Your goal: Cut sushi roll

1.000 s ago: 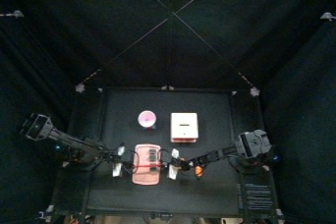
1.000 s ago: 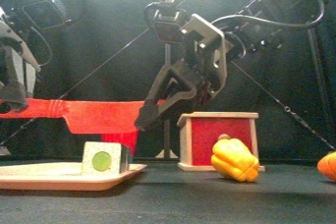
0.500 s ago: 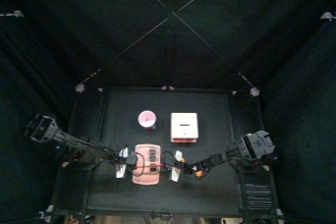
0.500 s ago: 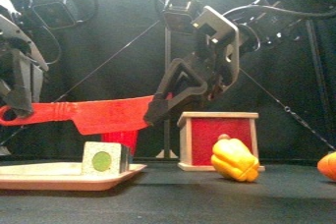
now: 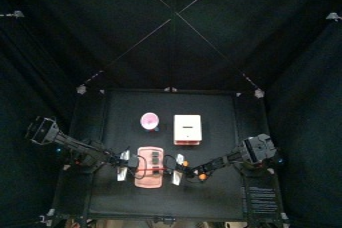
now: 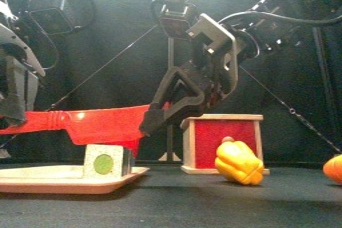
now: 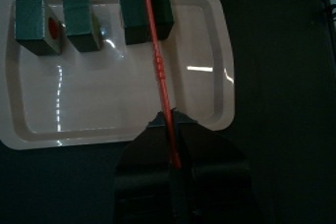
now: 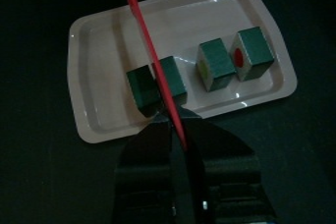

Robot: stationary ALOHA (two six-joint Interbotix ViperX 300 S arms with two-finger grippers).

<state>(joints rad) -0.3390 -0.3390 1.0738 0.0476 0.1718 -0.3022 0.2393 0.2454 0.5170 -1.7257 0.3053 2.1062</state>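
Sushi roll lay on the salmon-pink board at the near edge of the table, left of the middle, in four dark blocks with whitish sides set in a row. Two pieces stood just apart from the other two.

Both arms met over the board. The left gripper was clenched on a red knife; its wrist view showed the blade edge-on, running from between the jaws out across two of the blocks. The right gripper was clamped on the same knife at its other end, pinching it near the tip.

From the front, the knife lay nearly level just above the roll. Whether the blade touched the roll could not be told.

Behind the board stood a white block with a red edge and, to its left, a round pink dish. A yellow pepper lay right of the board, and an orange fruit sat at the far right.
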